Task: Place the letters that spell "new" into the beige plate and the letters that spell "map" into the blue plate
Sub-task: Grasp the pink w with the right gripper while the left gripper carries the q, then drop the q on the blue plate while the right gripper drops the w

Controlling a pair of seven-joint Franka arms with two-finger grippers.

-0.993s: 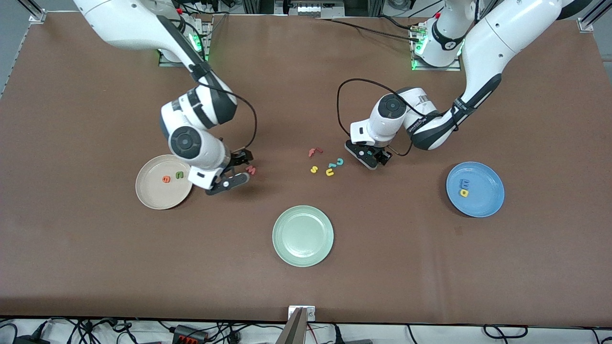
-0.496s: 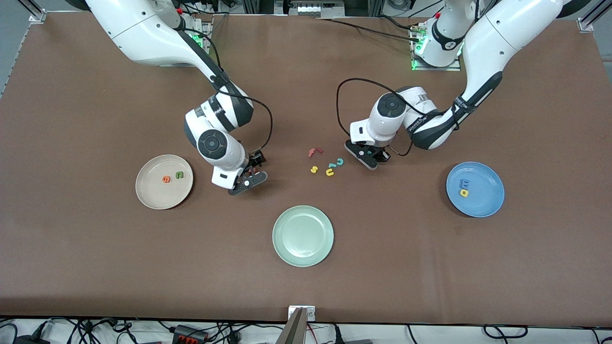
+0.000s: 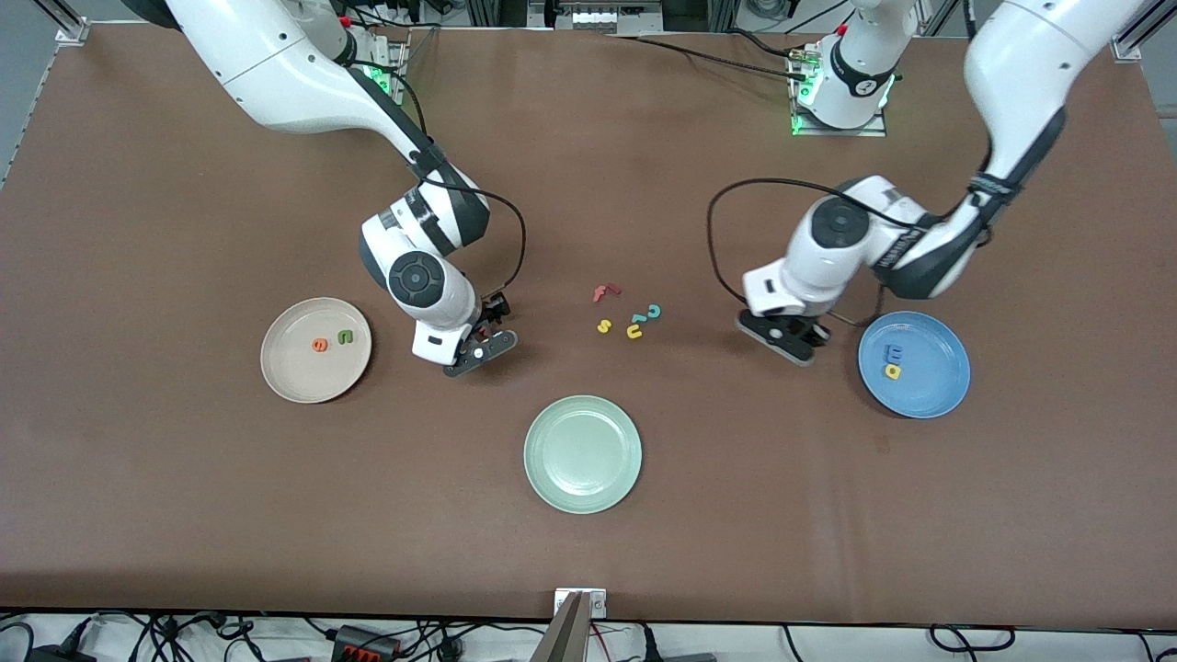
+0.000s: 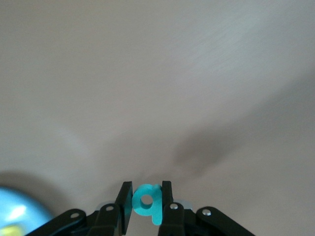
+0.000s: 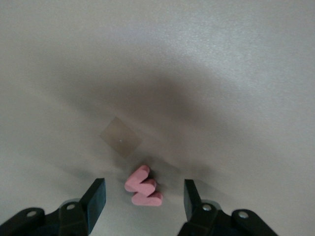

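Note:
The pinkish-red w (image 5: pixel 143 187) lies flat on the table. My right gripper (image 5: pixel 142 199) is lowered around it, open, with a gap on each side of the letter. My left gripper (image 4: pixel 146 196) is shut on the teal p (image 4: pixel 146 201). In the front view that gripper (image 3: pixel 793 338) hangs over the table just beside the blue plate (image 3: pixel 931 386). The blue m (image 3: pixel 893 352) and the yellow a (image 3: pixel 891 371) lie in that plate. The beige plate (image 3: pixel 303 379) holds the orange e (image 3: pixel 319 345) and the dark green n (image 3: pixel 345 337).
A pale green plate (image 3: pixel 582 453) sits nearer the front camera, mid-table. Between the two grippers lie loose letters: a red f (image 3: pixel 605 292), a yellow s (image 3: pixel 604 325), a yellow u (image 3: pixel 634 332) and a teal hooked letter (image 3: pixel 654 313).
The left gripper shut on the teal p and carried it from the letter cluster toward the blue plate. The right gripper moved from beside the beige plate onto the w, its fingers narrowing.

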